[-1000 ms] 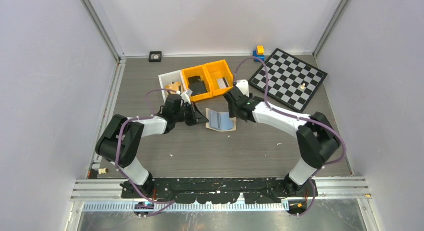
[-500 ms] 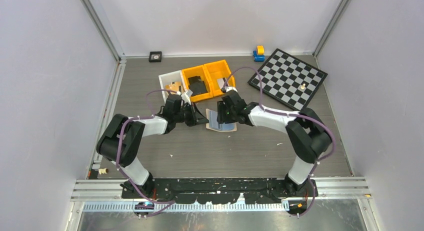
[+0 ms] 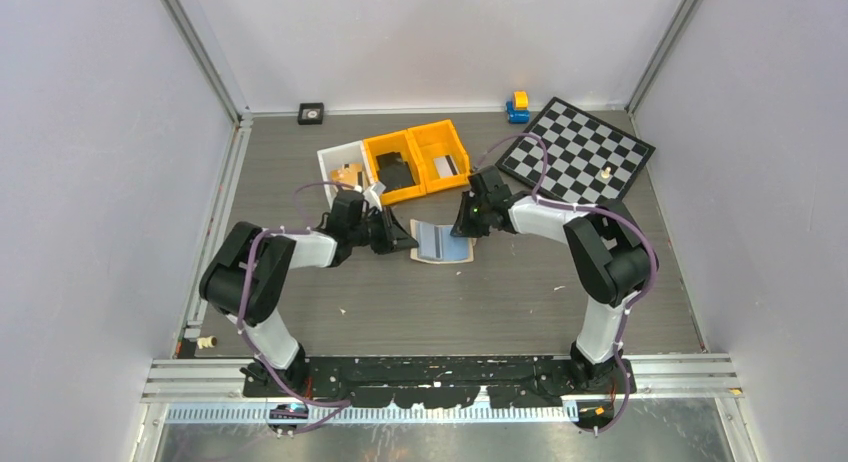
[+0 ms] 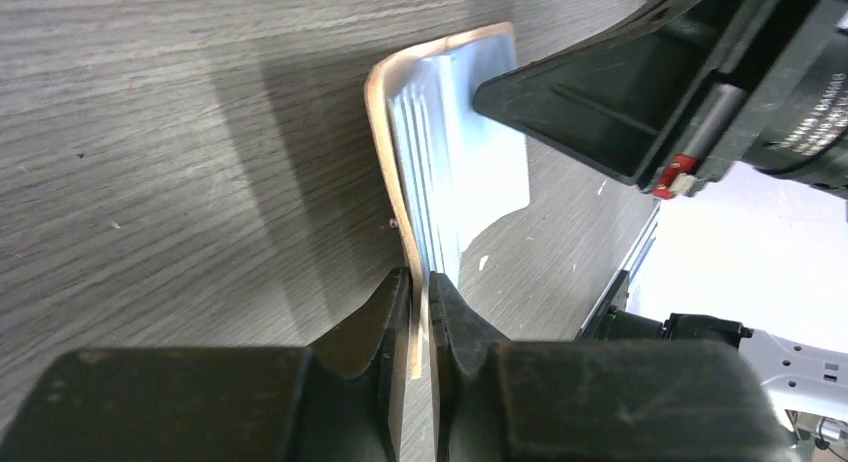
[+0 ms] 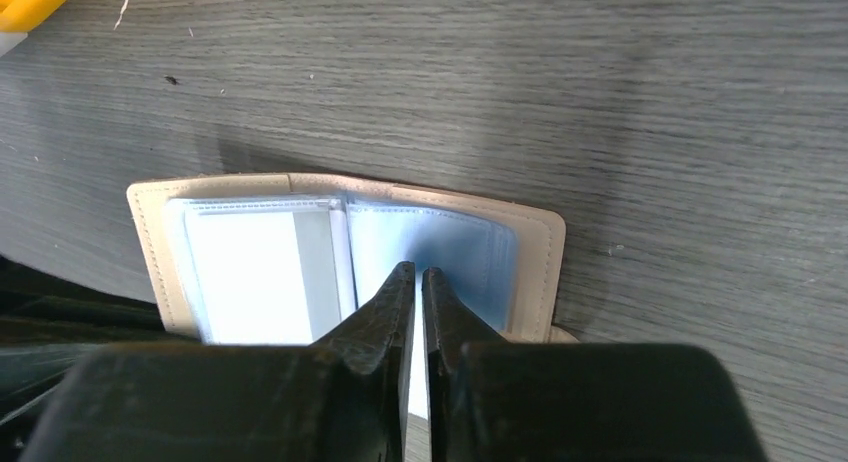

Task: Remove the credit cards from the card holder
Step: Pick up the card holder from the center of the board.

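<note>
The beige card holder (image 3: 441,244) lies open on the table, its see-through pockets facing up. My left gripper (image 3: 404,238) is shut on the left cover's edge (image 4: 417,312), which it holds raised. A pale credit card (image 5: 250,272) shows in the left pocket. My right gripper (image 3: 466,222) is over the right page (image 5: 470,247) of the card holder (image 5: 340,197). Its jaws are nearly together, with a thin pale strip of the page showing between them. The right gripper (image 4: 610,112) also shows in the left wrist view, just past the card holder (image 4: 450,152).
Behind the holder stand a white bin (image 3: 343,168) and two orange bins (image 3: 372,154), one with a black item (image 3: 395,172) and one with a striped grey card (image 3: 447,165). A chessboard (image 3: 578,157) lies at the back right, next to a blue-yellow toy (image 3: 517,106).
My right gripper came down onto the holder's right page and its jaws closed from wide to nearly together. The left gripper kept its hold on the cover.
</note>
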Controlling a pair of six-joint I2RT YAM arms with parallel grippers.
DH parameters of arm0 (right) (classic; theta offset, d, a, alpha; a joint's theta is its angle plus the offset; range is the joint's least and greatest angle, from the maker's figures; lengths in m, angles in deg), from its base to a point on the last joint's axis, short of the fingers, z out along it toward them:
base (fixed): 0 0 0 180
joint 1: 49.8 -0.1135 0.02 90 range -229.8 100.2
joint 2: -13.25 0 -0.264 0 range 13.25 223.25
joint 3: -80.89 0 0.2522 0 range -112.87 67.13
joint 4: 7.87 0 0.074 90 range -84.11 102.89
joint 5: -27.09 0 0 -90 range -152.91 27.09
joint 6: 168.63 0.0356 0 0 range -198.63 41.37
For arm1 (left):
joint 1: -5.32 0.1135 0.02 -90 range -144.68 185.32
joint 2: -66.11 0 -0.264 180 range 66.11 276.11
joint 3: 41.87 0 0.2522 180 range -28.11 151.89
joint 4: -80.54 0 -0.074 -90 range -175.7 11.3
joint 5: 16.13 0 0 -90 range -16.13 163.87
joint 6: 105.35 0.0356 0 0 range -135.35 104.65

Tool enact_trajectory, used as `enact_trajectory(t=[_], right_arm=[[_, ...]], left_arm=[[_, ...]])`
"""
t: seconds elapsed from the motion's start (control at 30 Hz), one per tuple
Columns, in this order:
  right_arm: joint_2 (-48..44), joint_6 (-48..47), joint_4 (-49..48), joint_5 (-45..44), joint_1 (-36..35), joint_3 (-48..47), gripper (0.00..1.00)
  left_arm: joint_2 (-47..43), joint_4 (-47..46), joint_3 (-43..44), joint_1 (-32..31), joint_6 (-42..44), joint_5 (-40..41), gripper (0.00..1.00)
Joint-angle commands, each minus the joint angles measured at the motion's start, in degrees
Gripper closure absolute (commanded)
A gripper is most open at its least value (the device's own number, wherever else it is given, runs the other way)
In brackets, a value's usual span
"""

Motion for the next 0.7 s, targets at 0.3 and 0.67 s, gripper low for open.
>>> enact_trajectory(t=[0.3, 0.67], right_arm=[[2.8, 0.6, 2.6, 2.4, -0.5, -1.1, 0.92], [-1.3, 0.6, 1.8, 1.8, -0.5, 0.4, 0.92]], left_arm=[[9.7, -15.5, 1.2, 0.1, -7.6, -8.1, 0.65], [10.4, -17.5, 0.9, 0.6, -8.3, -8.3, 0.73]])
